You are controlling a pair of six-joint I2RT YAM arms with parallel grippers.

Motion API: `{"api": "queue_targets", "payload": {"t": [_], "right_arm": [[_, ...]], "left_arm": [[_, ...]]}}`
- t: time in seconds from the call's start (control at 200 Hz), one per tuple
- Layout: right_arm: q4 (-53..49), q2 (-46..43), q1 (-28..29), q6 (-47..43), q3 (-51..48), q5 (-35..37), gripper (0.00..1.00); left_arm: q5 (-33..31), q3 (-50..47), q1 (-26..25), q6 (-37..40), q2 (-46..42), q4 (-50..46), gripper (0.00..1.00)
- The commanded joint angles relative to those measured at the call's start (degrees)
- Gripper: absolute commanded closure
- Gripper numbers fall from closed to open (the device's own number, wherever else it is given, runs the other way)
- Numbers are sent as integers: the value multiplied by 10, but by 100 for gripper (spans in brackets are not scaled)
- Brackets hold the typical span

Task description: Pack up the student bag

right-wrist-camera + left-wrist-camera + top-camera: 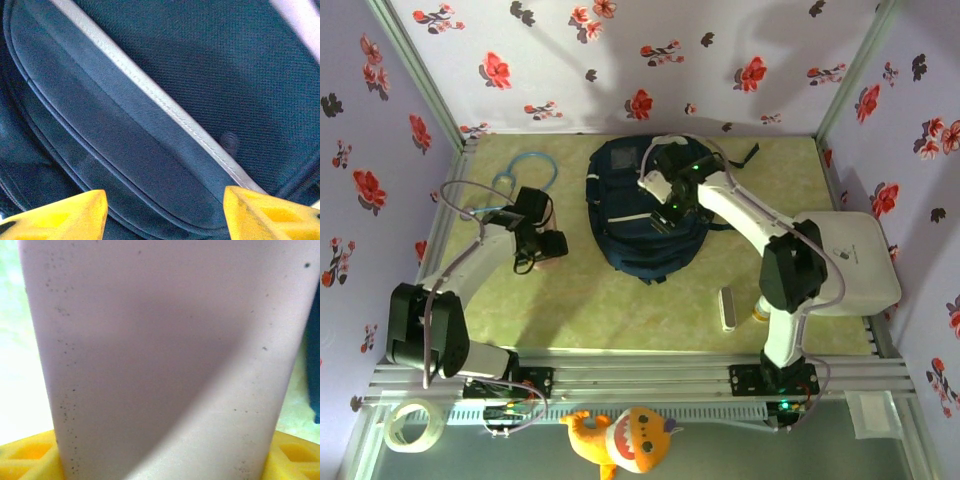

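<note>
Arms stand at different reaches over the tabletop [580,300]. The right arm rises from its base at the near edge and bends at a dark elbow. Its white forearm stretches away and to the left, carrying the right gripper [665,208] over the middle of the student bag [620,235]. The bag lies flat in the centre of the tabletop, toward the far wall, with a dark strap sticking out at its far right. From the right wrist, the right gripper [165,212] looks closely down on the student bag [200,60]. Its jaws are apart, one yellow fingertip [60,215] at each side. Navy weave and a white stripe trim [165,107] run slantwise between them. Whether the fingertips touch the fabric I cannot tell.

The left arm folds lower, its forearm running from the base at the near left out to the right. The left gripper [535,255] points down at the tabletop, near the bag's left side and apart from it. From the left wrist, a pale pink object [160,350] speckled with dark dots sits between the yellow fingers [25,460]. Its sides meet them, so the jaws are closed on it. What the object is cannot be told.

A light blue loop [525,168] lies beyond the left gripper. A white rounded case [865,265] sits at the right edge, and a small white oblong [727,308] lies near the right arm's base.
</note>
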Motion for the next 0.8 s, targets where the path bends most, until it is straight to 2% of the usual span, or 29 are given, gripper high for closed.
{"api": "queue_targets", "payload": {"t": [0.0, 0.075, 0.245, 0.45, 0.5, 0.635, 0.79], "right_arm": [[-56, 24, 16, -49, 21, 19, 36], [-69, 44, 23, -58, 31, 13, 37], [-70, 84, 25, -61, 54, 48, 39], [-23, 91, 26, -72, 52, 89, 49], [-13, 90, 26, -76, 51, 97, 54], [3, 73, 26, -77, 61, 93, 78], [61, 20, 26, -44, 62, 61, 93]], "left_arm": [[-8, 21, 4, 4, -17, -29, 40], [1, 23, 4, -1, -19, -28, 40], [20, 22, 4, -13, -16, -19, 40], [23, 21, 4, -14, -15, -17, 40], [23, 22, 4, -13, -15, -18, 40], [23, 26, 4, -12, -21, -22, 40], [21, 18, 4, -12, -42, -15, 41]]}}
